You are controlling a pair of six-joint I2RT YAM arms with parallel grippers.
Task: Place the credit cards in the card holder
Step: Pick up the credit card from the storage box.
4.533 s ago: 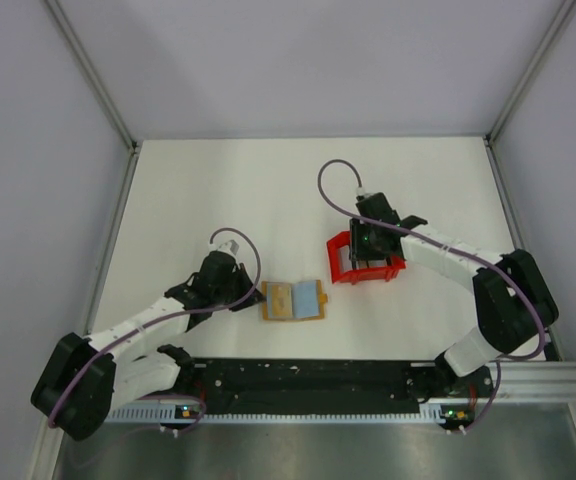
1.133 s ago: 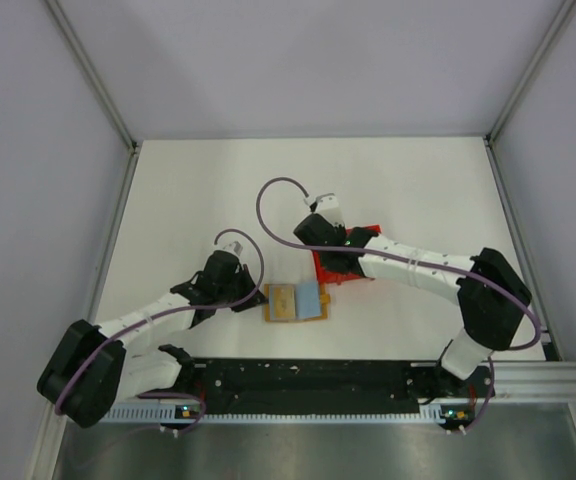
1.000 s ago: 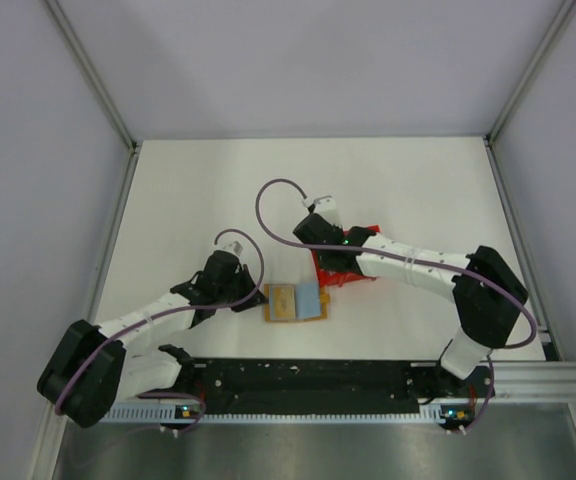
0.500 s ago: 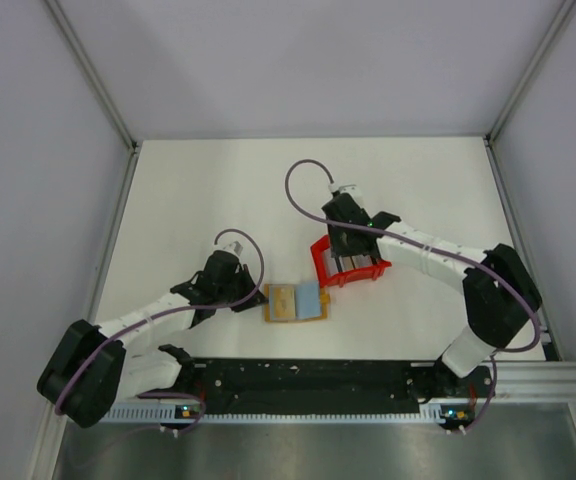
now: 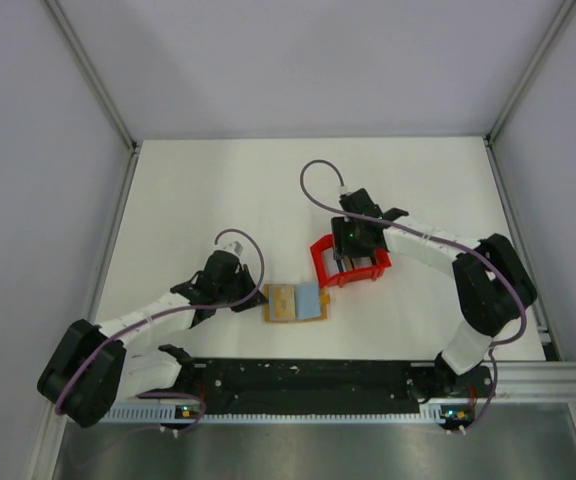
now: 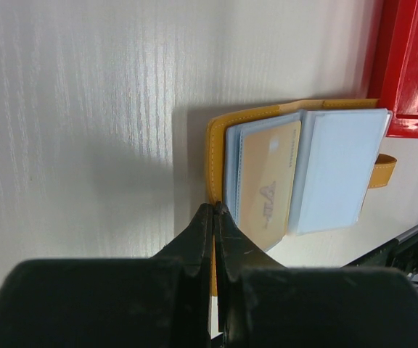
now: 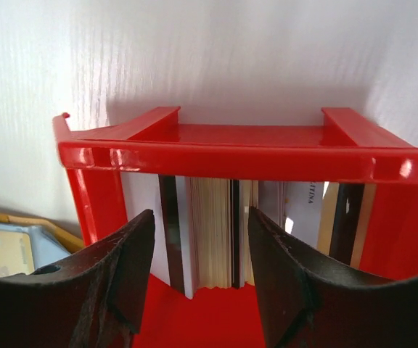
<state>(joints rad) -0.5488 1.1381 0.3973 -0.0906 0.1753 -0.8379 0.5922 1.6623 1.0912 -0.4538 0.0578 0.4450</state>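
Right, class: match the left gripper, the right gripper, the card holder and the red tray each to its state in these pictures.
Things:
1. left gripper
2. right gripper
3. card holder
4. red tray

States:
A. holds cards standing on edge
B. shut, pinching an orange edge
C. lies open on the table
D. open, one finger on either side of the cards

Pairs: 1-B, 2-D, 3-C, 4-A
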